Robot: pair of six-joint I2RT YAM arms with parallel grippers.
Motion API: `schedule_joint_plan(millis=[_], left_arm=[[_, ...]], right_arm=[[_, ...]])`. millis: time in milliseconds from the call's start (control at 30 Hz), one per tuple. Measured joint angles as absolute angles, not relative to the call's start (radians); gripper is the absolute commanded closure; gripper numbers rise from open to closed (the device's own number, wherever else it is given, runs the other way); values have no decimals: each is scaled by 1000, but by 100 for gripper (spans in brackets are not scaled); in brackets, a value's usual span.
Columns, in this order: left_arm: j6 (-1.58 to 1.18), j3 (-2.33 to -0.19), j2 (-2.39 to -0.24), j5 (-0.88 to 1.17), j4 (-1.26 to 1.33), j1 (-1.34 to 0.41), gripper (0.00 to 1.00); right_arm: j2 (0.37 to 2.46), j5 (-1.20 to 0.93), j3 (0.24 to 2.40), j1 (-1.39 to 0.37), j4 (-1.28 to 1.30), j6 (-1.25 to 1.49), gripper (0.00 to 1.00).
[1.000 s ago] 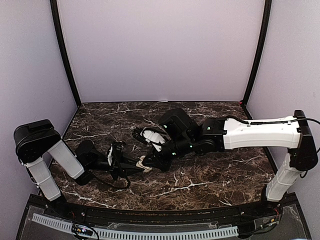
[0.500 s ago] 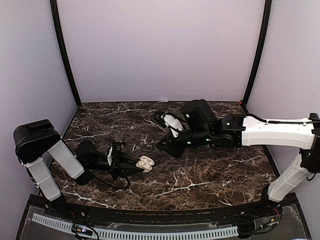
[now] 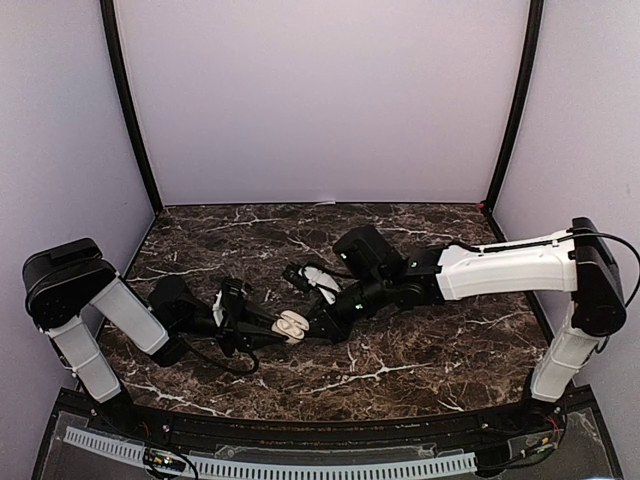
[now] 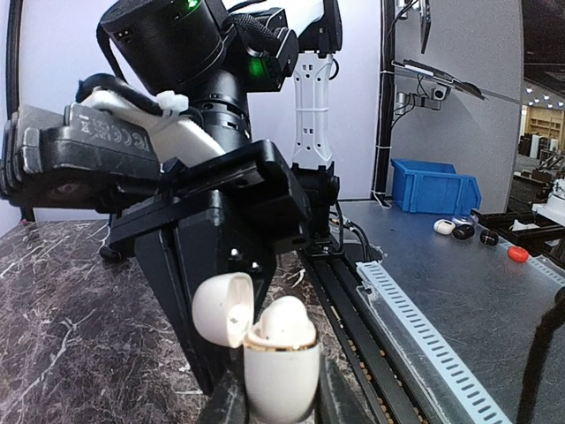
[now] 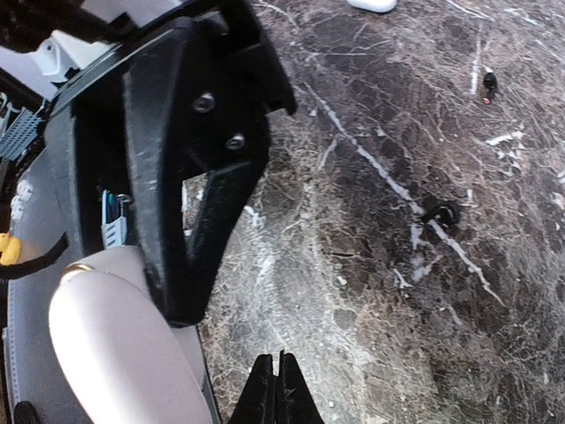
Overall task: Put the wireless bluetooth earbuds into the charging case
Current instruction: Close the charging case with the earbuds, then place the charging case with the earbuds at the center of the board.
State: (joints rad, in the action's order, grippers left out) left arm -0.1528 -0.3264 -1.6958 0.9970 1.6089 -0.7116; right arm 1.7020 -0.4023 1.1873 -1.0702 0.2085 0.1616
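Note:
The white charging case stands upright between my left gripper's jaws, which are shut on its sides. Its lid is flipped open to the left. One white earbud sits in the case, its rounded head sticking up above the gold rim. From above, the case lies at the left gripper's tip. My right gripper hovers just right of it. In the right wrist view that gripper is shut and empty over the marble, with the case at lower left.
The dark marble table spreads around both arms. A black left finger looms close to the right gripper. A small white thing lies cut off at the top edge of the right wrist view. Purple walls enclose the table.
The right arm pulled back to the right, away from the case, then came back beside it. Its jaws closed fully. The left gripper and the case stayed put.

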Motion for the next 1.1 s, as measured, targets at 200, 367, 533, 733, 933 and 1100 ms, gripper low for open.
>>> schedule_joint_plan(millis=[200, 367, 533, 733, 933, 1100], left_arm=[[-165, -327, -1696, 1011, 1611, -712, 100], [-173, -327, -1707, 1010, 1612, -713, 100], [-185, -322, -1708, 949, 1613, -712, 100], [-355, -279, -1642, 714, 1604, -603, 100], [-425, -318, -1416, 478, 1301, -557, 96], [-427, -528, -1341, 289, 838, -558, 96]], right_arm=[[1668, -500, 1176, -1069, 152, 156, 98], [1613, -512, 1156, -1065, 126, 152, 98], [1572, -461, 1143, -1063, 118, 151, 97], [1459, -320, 1006, -1011, 79, 190, 95], [1365, -206, 941, -954, 45, 222, 95], [1343, -129, 914, -942, 22, 244, 96]])
